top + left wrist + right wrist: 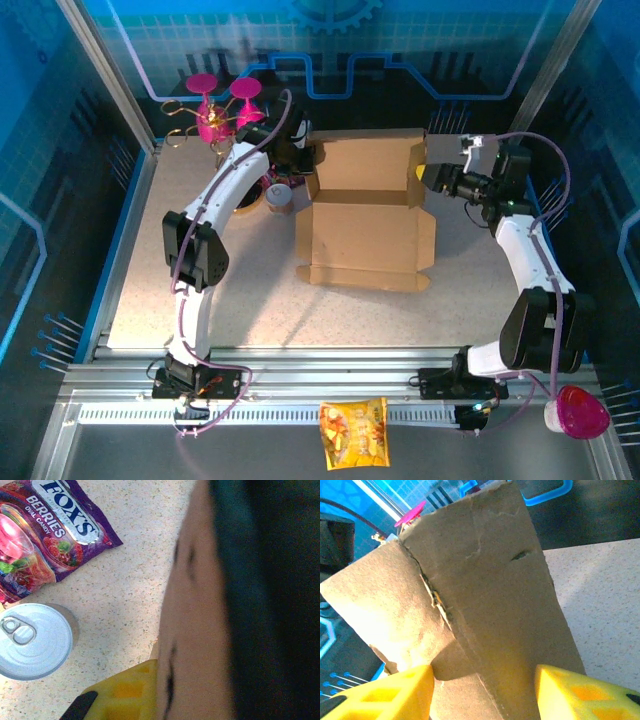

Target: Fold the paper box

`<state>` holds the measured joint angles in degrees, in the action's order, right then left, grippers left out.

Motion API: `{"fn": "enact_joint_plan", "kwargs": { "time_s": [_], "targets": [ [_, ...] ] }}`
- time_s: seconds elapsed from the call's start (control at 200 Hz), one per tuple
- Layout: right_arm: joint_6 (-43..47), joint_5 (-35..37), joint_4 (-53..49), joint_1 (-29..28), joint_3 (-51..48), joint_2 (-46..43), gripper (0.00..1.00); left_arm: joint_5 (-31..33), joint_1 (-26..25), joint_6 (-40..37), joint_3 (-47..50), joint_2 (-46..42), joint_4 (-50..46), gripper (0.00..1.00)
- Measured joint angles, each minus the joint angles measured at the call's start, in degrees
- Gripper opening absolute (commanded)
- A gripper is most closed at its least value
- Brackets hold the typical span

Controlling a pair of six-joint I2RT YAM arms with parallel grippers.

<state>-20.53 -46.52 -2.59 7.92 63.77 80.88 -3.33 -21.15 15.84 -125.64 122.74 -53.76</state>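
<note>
- Two end effectors meet at the far end of the paper box (365,235), which sits in the middle of the surface (260,310) between the arms.
- We judge the main risk to be on the right. The right end effector (428,172) has its yellow fingers (410,685) spread wide, straddling a raised side flap without clamping it. Released like that, the flap could spring back flat and undo the fold.
- If that end effector pulls away at a slant, one finger could catch the flap's edge and drag or twist the whole box, which looks light.
- The left end effector (298,150) is clenched at the far-left corner. Its wrist view shows blurred cardboard right beside one yellow finger (135,700). We cannot tell whether it pinches the board or only rests alongside, and if it only rests there, that corner could slip too.
- A shove leftward could push the box into the can (32,640) and the purple candy bag (45,535), which lie near that corner.
- The box is plain brown corrugated board, a die-cut sheet. Its near panel lies flat with short tabs along the front edge, and its far part stands up as a shallow tray, not yet closed.
- Up close, the right flap shows a rough, frayed crease and a small slit. We expect it to bend easily there, and perhaps to tear if forced.
</note>
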Motion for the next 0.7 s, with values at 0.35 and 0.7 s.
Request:
{"fn": "enact_joint_plan", "kwargs": {
  "time_s": [0.35,0.7],
  "targets": [
    [10.54,12.46,-7.76,-2.43,7.06,1.7,0.56,-0.63,0.0,-1.03,0.02,0.0,0.02,0.0],
    [14.56,16.59,-10.03,-4.74,13.7,9.55,0.56,-0.63,0.0,-1.44,0.13,-0.02,0.02,0.0]
  ]
}}
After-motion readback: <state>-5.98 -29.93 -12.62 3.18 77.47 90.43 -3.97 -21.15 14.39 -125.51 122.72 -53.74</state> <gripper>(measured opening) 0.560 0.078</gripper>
